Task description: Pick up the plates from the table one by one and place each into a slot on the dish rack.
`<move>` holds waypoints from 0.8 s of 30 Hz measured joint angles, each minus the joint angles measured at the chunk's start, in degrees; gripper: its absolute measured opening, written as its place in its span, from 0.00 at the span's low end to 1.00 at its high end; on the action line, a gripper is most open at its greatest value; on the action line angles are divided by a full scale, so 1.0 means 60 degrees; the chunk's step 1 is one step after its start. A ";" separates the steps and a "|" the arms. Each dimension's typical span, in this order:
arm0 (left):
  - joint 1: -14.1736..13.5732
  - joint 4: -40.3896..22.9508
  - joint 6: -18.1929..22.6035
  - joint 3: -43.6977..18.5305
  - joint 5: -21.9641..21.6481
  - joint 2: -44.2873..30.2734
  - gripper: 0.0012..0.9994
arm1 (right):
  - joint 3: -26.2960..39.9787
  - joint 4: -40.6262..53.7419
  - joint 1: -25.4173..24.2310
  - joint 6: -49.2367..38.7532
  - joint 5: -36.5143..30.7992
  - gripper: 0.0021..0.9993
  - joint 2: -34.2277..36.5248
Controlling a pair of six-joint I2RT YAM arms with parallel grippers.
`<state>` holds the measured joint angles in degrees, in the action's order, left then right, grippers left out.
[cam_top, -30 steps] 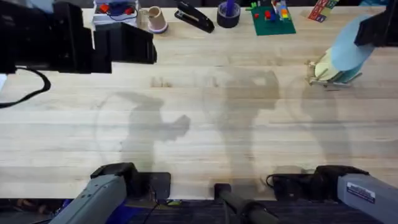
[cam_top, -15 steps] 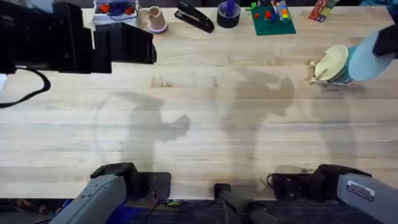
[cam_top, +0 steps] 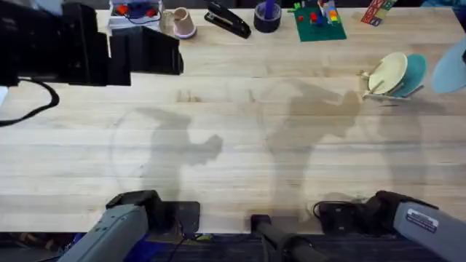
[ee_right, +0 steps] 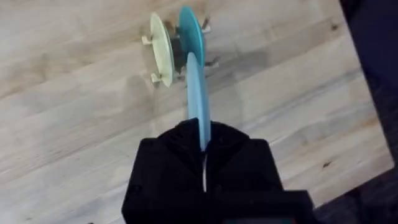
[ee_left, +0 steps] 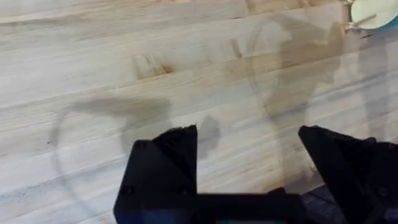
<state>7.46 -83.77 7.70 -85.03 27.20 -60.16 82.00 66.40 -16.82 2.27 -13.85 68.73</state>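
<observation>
My right tool (ee_right: 202,146) has carried the pale blue plate (cam_top: 451,67) off the dish rack (cam_top: 393,91), rightward, uncovering the cream plate (cam_top: 387,73) and teal plate (cam_top: 415,71).

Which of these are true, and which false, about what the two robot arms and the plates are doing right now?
1. Two plates already stand in the dish rack. True: a cream plate and a teal plate.
2. The right gripper holds a pale blue plate by its edge. True.
3. The left gripper holds a plate too. False: its fingers are open above the bare table.
4. The blue plate is already in a slot. False: it is in the air, beside the rack.
5. The cream plate lies flat on the table. False: it stands on edge in the rack.
</observation>
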 joint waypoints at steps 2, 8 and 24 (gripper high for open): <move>0.0000 0.0000 0.0000 0.0000 0.0000 0.0000 1.00 | 0.0000 -0.0150 0.0004 -0.0233 0.0000 0.03 0.0000; 0.0000 0.0000 0.0000 0.0000 0.0000 0.0000 1.00 | 0.0000 -0.0398 0.0004 -0.0824 -0.0011 0.03 0.0000; 0.0000 0.0000 0.0000 -0.0001 -0.0004 0.0000 1.00 | 0.0000 -0.0828 -0.0375 -0.1423 0.0707 0.03 0.0714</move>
<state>7.46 -83.77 7.70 -85.04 27.18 -60.16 82.00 61.43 -19.07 -6.27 -9.61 73.01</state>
